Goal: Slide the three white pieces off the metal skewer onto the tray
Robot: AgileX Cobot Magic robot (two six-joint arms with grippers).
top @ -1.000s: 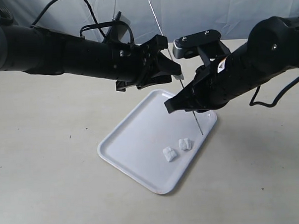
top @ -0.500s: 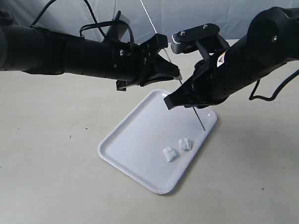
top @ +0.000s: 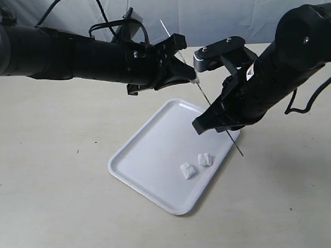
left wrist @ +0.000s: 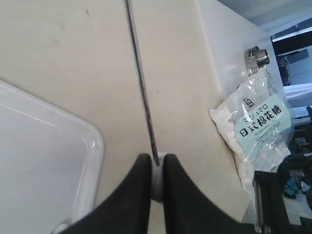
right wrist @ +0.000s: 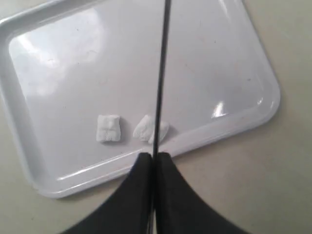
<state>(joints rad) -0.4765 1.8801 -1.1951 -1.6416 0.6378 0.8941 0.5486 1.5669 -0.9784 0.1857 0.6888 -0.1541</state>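
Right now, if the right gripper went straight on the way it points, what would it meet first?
Probably the tray, at its rim beside the nearer white piece; depth is unclear.

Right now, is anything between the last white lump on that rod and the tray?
Yes: the right gripper is shut on the metal skewer below the white piece that the left gripper pinches. Otherwise only open air above the tray.

Left fingers point(left wrist: 141, 195) and right fingers point(right wrist: 139, 195) are each pinched nearly closed.
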